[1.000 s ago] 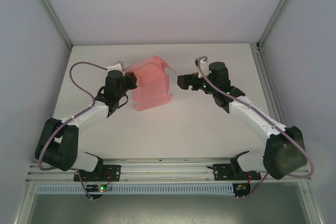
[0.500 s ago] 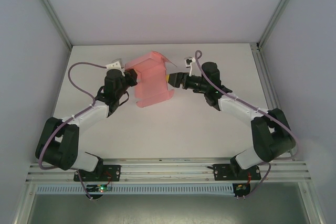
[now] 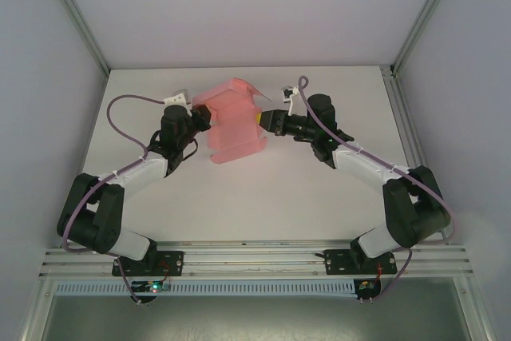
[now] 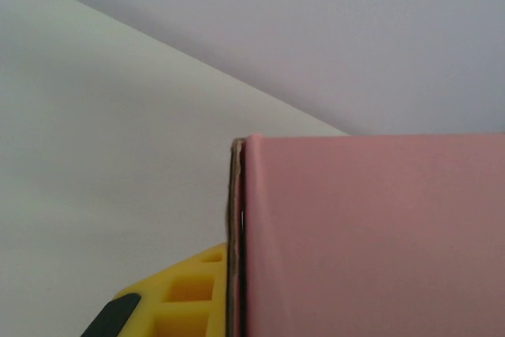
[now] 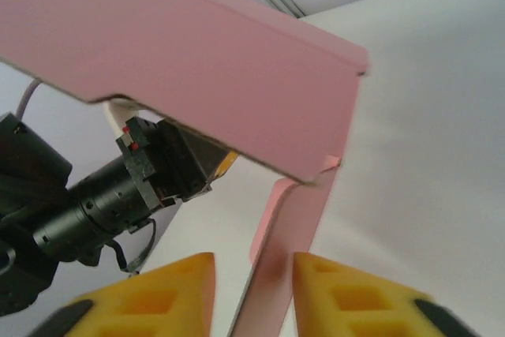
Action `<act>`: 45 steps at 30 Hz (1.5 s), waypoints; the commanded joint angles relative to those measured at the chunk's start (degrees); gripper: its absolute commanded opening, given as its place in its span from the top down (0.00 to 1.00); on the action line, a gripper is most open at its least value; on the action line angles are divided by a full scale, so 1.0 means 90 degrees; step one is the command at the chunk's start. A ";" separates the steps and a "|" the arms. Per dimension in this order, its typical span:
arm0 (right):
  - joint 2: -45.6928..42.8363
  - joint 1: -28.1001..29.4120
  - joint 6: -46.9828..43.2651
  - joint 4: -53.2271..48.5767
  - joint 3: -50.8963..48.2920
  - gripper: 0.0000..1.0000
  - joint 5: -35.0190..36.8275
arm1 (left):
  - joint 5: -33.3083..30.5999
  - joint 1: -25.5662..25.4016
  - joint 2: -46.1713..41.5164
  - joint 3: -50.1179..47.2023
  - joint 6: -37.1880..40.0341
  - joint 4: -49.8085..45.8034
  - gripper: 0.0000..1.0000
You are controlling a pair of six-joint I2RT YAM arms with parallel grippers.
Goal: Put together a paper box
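The pink paper box (image 3: 231,121) stands partly folded at the back middle of the white table (image 3: 311,197), with panels raised and a flap lying toward the front. My left gripper (image 3: 205,120) is shut on its left edge. In the left wrist view the card (image 4: 371,234) is pressed against one yellow finger (image 4: 185,297). My right gripper (image 3: 260,118) is at the box's right side. Its yellow fingers (image 5: 158,297) straddle an upright pink flap (image 5: 288,250); one touches the card and a narrow gap shows beside the other.
Aluminium frame posts (image 3: 409,37) and grey walls close in the table at the back and sides. The left arm's black wrist (image 5: 118,187) is close behind the box in the right wrist view. Bare table lies in front of the box.
The right arm reached left to the box's right flap and its jaws narrowed around it. The left gripper kept its hold, and the box shifted slightly.
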 commanded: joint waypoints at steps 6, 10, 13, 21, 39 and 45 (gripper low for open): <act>0.0124 -0.0142 0.2420 0.3267 -0.0505 0.99 -0.1074 | 0.0331 -0.0037 -0.0013 0.0045 -0.0500 0.1388 1.00; 0.0138 -0.0097 0.2866 0.3756 -0.0493 0.99 -0.1291 | 0.0521 -0.0038 0.0142 0.0183 -0.0606 0.1556 1.00; -0.0056 -0.0107 0.2543 0.3188 -0.0491 0.97 -0.1191 | 0.0658 -0.0018 0.0258 0.0206 -0.0694 0.1858 1.00; -0.1767 -0.0611 -0.1013 -0.1614 -0.0293 0.49 0.0718 | 0.1092 -0.0029 -0.0079 0.0096 0.0236 0.1358 1.00; -0.1140 -0.0979 -0.4456 -0.3919 0.1727 0.46 -0.0772 | 0.2099 -0.0037 -0.0303 0.0116 0.1000 0.0270 1.00; -0.0537 -0.0375 -0.5031 -0.4013 0.1976 0.47 -0.1272 | 0.1926 -0.0037 -0.0183 0.0244 0.0889 0.0087 1.00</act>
